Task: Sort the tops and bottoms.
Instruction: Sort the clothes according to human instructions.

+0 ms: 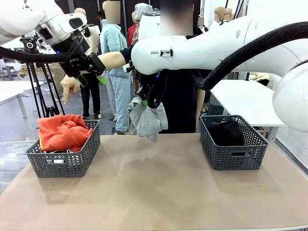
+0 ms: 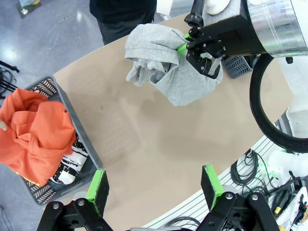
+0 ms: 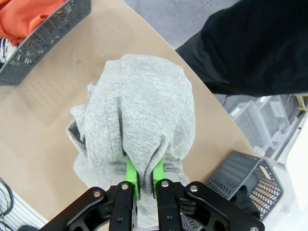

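Observation:
My right gripper is shut on the light grey top, which hangs bunched above the table's far middle. The left wrist view shows that gripper pinching the grey top from the side. The orange top is heaped in the left basket. Under the orange top lies the white printed T-shirt. The black bottoms lie in the right basket. My left gripper hovers high above the left basket, open and holding nothing.
A person in black stands at the far side, with a hand pointing down over the left basket. The brown tabletop stretches between the two baskets. My right arm crosses the scene from the right.

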Tool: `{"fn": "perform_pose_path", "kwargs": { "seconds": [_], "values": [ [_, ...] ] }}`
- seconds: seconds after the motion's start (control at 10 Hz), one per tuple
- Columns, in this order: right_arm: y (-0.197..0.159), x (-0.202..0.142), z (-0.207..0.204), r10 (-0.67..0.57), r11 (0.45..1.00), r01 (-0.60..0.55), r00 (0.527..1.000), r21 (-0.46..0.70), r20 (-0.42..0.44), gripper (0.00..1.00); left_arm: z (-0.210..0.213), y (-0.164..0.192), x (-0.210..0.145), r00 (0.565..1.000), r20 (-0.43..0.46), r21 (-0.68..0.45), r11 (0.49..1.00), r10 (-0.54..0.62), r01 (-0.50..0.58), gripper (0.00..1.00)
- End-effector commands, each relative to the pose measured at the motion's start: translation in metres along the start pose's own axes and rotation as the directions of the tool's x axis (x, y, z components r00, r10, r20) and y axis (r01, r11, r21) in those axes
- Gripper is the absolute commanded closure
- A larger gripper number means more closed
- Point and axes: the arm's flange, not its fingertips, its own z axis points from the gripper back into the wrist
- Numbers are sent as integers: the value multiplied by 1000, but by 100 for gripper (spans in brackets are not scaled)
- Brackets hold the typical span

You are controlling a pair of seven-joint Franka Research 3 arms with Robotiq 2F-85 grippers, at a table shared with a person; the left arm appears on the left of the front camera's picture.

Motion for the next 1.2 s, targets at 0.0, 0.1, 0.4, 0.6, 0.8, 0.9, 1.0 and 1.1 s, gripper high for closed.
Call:
{"fn": "perform_pose_path", "kwargs": {
  "seconds": [0.0,0.1,0.4,0.6,0.8,0.9,1.0,1.1],
  "values": [
    [-2,5,3,5,1000,-5,1000,11,18,100,2,1,-1,1000,-6,-1,1000,2,-2,0],
    [-2,5,3,5,1000,-5,1000,11,18,100,2,1,-1,1000,-6,-1,1000,2,-2,0],
    [-2,5,3,5,1000,-5,1000,11,18,100,2,1,-1,1000,-6,-1,1000,2,-2,0],
    [-2,5,3,5,1000,-5,1000,11,18,100,2,1,-1,1000,-6,-1,1000,2,-2,0],
    [-1,4,-1,5,1000,-6,998,8,68,100,12,0,-15,1000,3,23,1000,4,-4,0],
    [1,7,-2,31,999,-35,994,35,105,100,31,4,-33,1000,13,17,1000,16,-16,0],
    [1,12,-2,52,996,-61,987,58,154,100,49,14,-48,998,41,45,998,39,-41,0],
    [3,16,1,71,995,-83,981,62,179,100,66,22,-62,997,60,49,997,55,-58,0]
  ]
}}
